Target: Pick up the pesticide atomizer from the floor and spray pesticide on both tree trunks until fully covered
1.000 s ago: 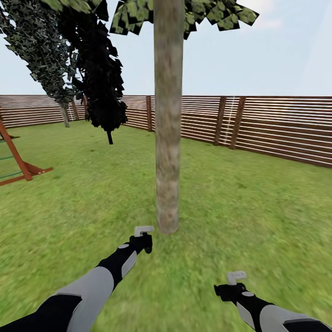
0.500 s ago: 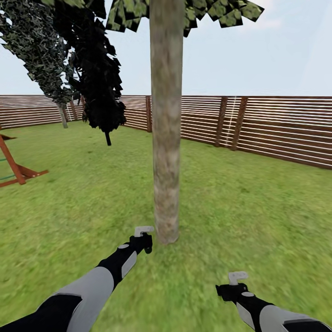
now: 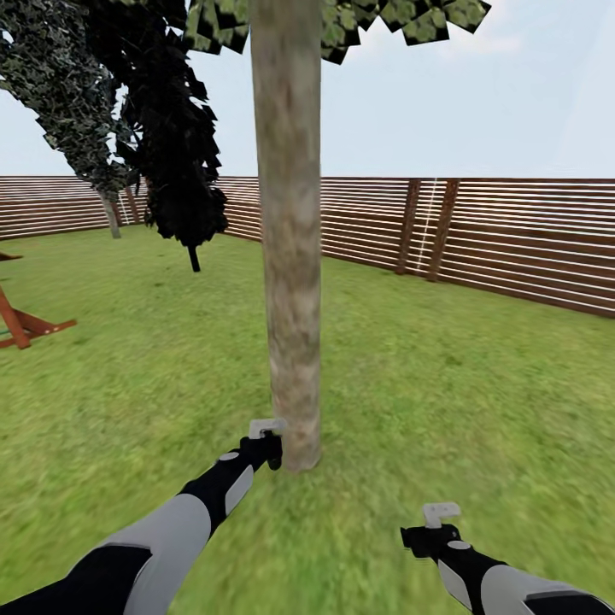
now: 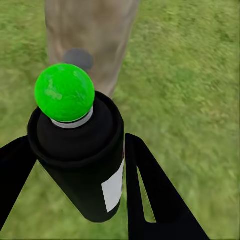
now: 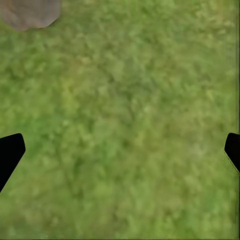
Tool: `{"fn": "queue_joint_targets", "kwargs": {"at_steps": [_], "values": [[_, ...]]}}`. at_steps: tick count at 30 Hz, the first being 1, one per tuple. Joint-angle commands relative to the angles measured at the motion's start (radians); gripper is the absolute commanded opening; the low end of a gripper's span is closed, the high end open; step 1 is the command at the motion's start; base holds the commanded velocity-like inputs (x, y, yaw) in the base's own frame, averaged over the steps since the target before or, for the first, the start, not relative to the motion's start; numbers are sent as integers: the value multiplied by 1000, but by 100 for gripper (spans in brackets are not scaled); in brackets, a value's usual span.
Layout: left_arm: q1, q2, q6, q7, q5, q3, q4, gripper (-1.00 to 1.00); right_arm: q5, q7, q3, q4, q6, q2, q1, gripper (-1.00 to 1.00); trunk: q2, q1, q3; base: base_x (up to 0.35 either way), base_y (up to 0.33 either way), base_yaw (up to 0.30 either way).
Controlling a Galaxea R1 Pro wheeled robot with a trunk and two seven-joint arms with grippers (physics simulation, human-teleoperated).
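Lawn [image 3: 478, 401] ringed by a slat fence [image 3: 512, 235], with a trunk [image 3: 289, 256] straight ahead and the atomizer [image 4: 82, 160] in the left gripper [image 4: 75, 200].

Green grass runs to the fence; dark conifers [image 3: 171, 128] lean at the far left, and a bit of wooden playset [image 3: 21, 320] shows at the left edge. Leaves [image 3: 401, 17] of the tree crown hang at the top of the head view. Seen from the head, the left gripper [image 3: 266, 440] sits just beside the trunk's base, low near the ground. In the left wrist view its 2 black fingers [image 4: 150, 190] are clamped on the black bottle, white label on its side, a bright green ball [image 4: 65, 92] on top, the trunk [image 4: 92, 40] close ahead. Right gripper [image 3: 437, 525] hangs over bare grass, well apart from the trunk; in its wrist view the fingertips [image 5: 10, 152] stand wide, nothing between them, and the trunk's base shows in the top left corner.
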Motion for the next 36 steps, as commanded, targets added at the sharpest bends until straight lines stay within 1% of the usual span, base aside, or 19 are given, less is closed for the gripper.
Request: {"fn": "queue_joint_targets", "kwargs": {"at_steps": [1, 7, 26, 27, 29, 30, 31, 32, 33, 34, 35, 36], "values": [[0, 0, 0, 0, 0, 0, 0, -100, 0, 0, 0, 0, 0, 0, 0, 100, 0, 0, 0, 315, -195, 0], [0, 0, 0, 0, 0, 0, 0, -100, 0, 0, 0, 0, 0, 0, 0, 100, 0, 0, 0, 249, -142, 0], [0, 0, -1, 0, -1, 5, 0, -100, 1, 0, 1, 0, 1, -1, 0, 100, 0, 0, 0, 8, -4, 0], [0, 0, 2, 0, -1, 4, -2, -100, 11, 0, 1, 0, 1, -2, 0, 100, 0, 0, 0, 0, 0, 0], [0, 0, 7, -1, -1, 0, -6, -100, 49, 0, 1, 0, 1, -3, 0, 100, 0, 0, 0, 0, 0, 0], [0, 0, 21, -2, 0, -2, -13, -100, 94, 0, 1, 0, 1, -5, 0, 100, 0, 0, 0, 0, 0, 0], [-1, 0, 45, -3, 0, -2, -32, -100, 110, 0, 1, 0, 1, -4, 0, 100, 0, 0, 0, 0, 0, 0], [0, 0, 94, -4, 0, -2, -73, -100, 119, 0, 1, 0, 1, -4, 2, 100, 0, 0, 0, 0, 0, 0], [0, 4, 128, -5, 1, -1, -101, -100, 123, 0, 1, 0, 1, -3, 3, 100, 0, 0, 0, 0, 0, 0], [0, 23, 171, -8, 2, 0, -139, -100, 126, 0, 1, 0, 1, -3, 5, 100, 0, 0, 0, 0, 0, 0], [0, 33, 195, -13, 2, 0, -163, -100, 127, 0, 1, 0, 2, -3, 5, 100, 0, 0, 0, 0, 0, 0], [0, 41, 232, -27, 3, 0, -199, -100, 128, 0, 1, 0, 1, -3, 6, 100, 0, 0, 0, 0, 0, 0]]}}
